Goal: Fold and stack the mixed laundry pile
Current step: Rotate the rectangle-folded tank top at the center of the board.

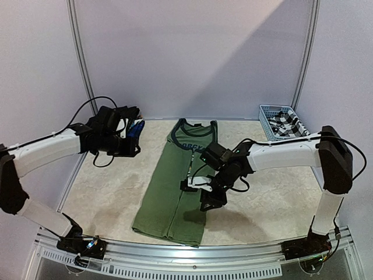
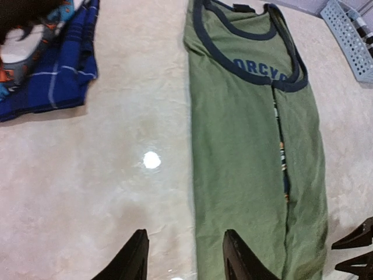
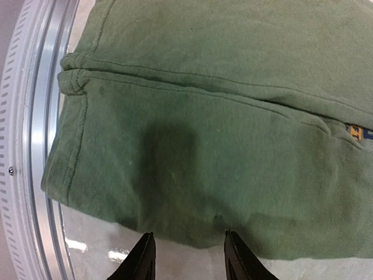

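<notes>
An olive-green T-shirt (image 1: 178, 186) lies folded lengthwise in a long strip down the middle of the table, neckline at the far end. My right gripper (image 1: 202, 195) hovers over the shirt's right edge near the hem. In the right wrist view it (image 3: 189, 234) is open and holds nothing, with the green cloth (image 3: 210, 146) just beyond its tips. My left gripper (image 1: 133, 133) is raised at the far left, open and empty (image 2: 185, 234), with the shirt's left edge (image 2: 233, 151) ahead of it. A blue piece (image 2: 58, 73) and an orange-blue-white print (image 2: 20, 55) lie bunched at the far left.
A light-blue lattice basket (image 1: 269, 114) stands at the back right with a black-white check garment (image 1: 287, 124) inside. The table's metal front rail (image 3: 35, 175) runs just beyond the shirt's hem. Bare marbled tabletop (image 1: 102, 195) lies left of the shirt.
</notes>
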Robot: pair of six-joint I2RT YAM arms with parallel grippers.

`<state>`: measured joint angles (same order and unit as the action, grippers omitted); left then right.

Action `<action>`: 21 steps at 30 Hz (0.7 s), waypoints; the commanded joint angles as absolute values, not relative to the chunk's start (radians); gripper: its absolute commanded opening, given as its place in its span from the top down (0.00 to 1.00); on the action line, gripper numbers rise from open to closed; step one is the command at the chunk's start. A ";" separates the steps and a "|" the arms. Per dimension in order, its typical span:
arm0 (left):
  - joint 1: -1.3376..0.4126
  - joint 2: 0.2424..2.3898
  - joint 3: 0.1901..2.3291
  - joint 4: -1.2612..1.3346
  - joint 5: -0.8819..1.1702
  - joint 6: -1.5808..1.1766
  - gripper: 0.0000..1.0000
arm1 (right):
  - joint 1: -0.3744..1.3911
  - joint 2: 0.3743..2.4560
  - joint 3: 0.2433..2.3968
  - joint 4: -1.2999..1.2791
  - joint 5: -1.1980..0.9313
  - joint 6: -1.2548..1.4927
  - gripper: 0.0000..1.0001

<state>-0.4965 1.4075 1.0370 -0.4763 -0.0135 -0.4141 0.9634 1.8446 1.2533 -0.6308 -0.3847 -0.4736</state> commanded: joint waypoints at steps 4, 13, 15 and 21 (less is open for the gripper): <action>-0.454 1.268 0.926 -0.514 -0.251 -0.331 0.34 | 1.026 1.992 1.330 -0.595 -0.284 -0.517 0.63; -0.385 1.233 0.922 -0.546 -0.227 -0.261 0.21 | 1.036 2.016 1.242 -0.711 -0.208 -0.625 0.69; -0.385 1.224 0.936 -0.559 -0.226 -0.243 0.22 | 1.036 1.985 1.177 -0.730 -0.174 -0.670 0.70; -0.391 1.199 0.949 -0.577 -0.100 -0.217 0.24 | 1.036 1.873 1.029 -0.781 -0.142 -0.732 0.70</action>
<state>-0.3893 1.2282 0.9226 -0.5446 -0.1925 -0.2604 1.0309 1.8736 1.1435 -0.5911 -0.2123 -0.6773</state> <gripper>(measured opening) 0.768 0.299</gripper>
